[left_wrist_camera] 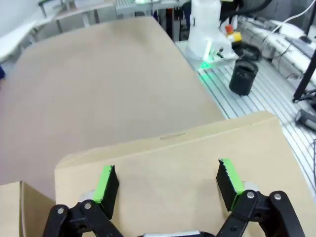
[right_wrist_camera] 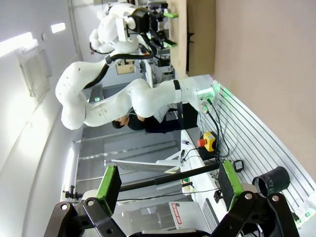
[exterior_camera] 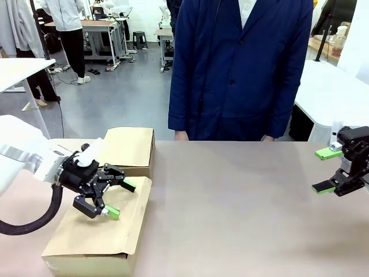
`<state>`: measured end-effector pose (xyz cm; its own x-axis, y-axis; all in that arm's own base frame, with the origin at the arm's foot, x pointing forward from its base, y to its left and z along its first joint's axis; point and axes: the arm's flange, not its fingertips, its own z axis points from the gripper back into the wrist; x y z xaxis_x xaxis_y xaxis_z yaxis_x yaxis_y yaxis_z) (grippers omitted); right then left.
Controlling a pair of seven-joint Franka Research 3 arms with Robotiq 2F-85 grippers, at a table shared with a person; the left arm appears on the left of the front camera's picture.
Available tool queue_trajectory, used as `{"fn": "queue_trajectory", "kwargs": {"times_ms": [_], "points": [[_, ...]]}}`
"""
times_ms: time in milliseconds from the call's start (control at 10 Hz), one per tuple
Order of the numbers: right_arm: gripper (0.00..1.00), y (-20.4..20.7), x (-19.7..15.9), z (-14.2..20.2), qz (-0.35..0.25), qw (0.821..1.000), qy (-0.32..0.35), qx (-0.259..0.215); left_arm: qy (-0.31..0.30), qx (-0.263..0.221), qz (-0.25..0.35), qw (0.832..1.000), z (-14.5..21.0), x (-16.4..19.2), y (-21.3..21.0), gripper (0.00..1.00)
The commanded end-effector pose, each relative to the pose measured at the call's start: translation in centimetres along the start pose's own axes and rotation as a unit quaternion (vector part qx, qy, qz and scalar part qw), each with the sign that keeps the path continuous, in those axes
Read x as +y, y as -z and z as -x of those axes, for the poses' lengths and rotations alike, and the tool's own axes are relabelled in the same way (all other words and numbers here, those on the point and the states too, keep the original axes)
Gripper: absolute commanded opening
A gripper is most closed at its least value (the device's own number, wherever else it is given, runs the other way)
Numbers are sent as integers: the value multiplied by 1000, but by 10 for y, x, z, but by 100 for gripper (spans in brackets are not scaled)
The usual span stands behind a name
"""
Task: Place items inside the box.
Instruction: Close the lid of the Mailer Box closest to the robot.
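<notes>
So I'm hanging my left gripper (exterior_camera: 116, 199) right over the cardboard box (exterior_camera: 98, 231) at my left end of the surface (exterior_camera: 242, 208), jaws spread wide and holding nothing. In my left wrist view the green pads (left_wrist_camera: 105, 185) are sitting well apart with just the box's closed flap (left_wrist_camera: 173, 173) showing between them, and I can't tell if they're actually touching the cardboard or just floating above it. The box is lying with its near flap folded down flat, and another closed box is sitting at the far side, toward the person in the dark blue coat (exterior_camera: 236, 69) who's standing at the far edge of the surface.

My right gripper (exterior_camera: 327, 171) is hanging way over at my right side, above the surface, jaws also wide open and gripping nothing. In its wrist view it's looking sideways along the surface edge, with my left arm (right_wrist_camera: 106, 94) and the box showing farther off.

I'm not spotting any of the small desk items anywhere on the surface.
</notes>
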<state>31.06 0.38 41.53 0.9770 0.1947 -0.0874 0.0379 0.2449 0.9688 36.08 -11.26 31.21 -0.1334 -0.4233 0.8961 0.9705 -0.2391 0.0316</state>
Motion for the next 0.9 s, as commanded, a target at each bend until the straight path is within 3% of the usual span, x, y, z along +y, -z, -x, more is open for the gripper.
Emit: {"fn": "queue_trajectory", "kwargs": {"times_ms": [0, 300, 500, 700, 800], "points": [[100, 1, 3, 2, -6, 1000, 5, -4, 1, 29, -1, 1000, 3, -156, 39, 100], [100, 1, 3, 2, -6, 1000, 5, -4, -8, 37, 3, 999, 1, -154, 33, 100], [100, 1, 3, 2, -6, 1000, 5, -4, -21, -22, -26, 999, -29, -145, -5, 100], [100, 1, 3, 2, -6, 1000, 5, -4, -104, -97, -56, 988, -61, -139, -75, 100], [100, 1, 3, 2, -6, 1000, 5, -4, -209, -144, -40, 966, -65, -138, -118, 100]]}}
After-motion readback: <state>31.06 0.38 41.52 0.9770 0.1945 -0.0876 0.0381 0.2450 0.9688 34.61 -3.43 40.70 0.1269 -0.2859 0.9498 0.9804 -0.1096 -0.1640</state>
